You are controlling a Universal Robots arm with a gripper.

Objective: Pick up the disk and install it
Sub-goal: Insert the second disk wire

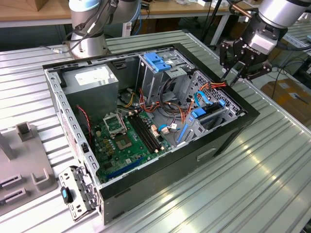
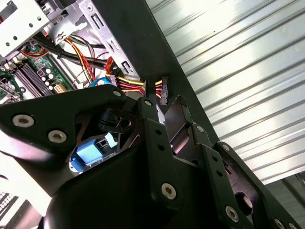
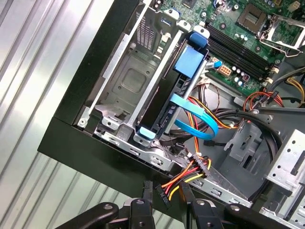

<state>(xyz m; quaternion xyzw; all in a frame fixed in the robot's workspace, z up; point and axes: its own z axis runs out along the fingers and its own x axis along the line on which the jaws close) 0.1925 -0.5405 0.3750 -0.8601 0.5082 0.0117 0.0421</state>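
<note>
The disk [image 3: 164, 107] stands on edge in a slot of the grey drive cage [image 3: 121, 81] at the case's corner, dark between the bright blue ends of its carrier frame. In the exterior view the disk [image 1: 211, 115] sits low at the case's right end. My gripper [image 1: 232, 77] hovers above that end, over the case rim. Its fingers stand open in both wrist views, and the black plug [image 3: 162, 193] of a red, yellow and black cable bundle hangs between them without touching either. The gripper [image 3: 164, 193] is apart from the disk. The same plug [image 2: 164, 90] shows between the fingers.
The open black computer case [image 1: 233, 131] lies on a ribbed metal table [image 1: 252, 184]. Inside are a green motherboard [image 1: 126, 138], a grey power supply [image 1: 92, 82], a taller drive cage with a blue latch [image 1: 158, 60], and loose blue and orange cables [image 3: 198, 119]. Grey fixtures [image 1: 24, 170] stand at the exterior view's left.
</note>
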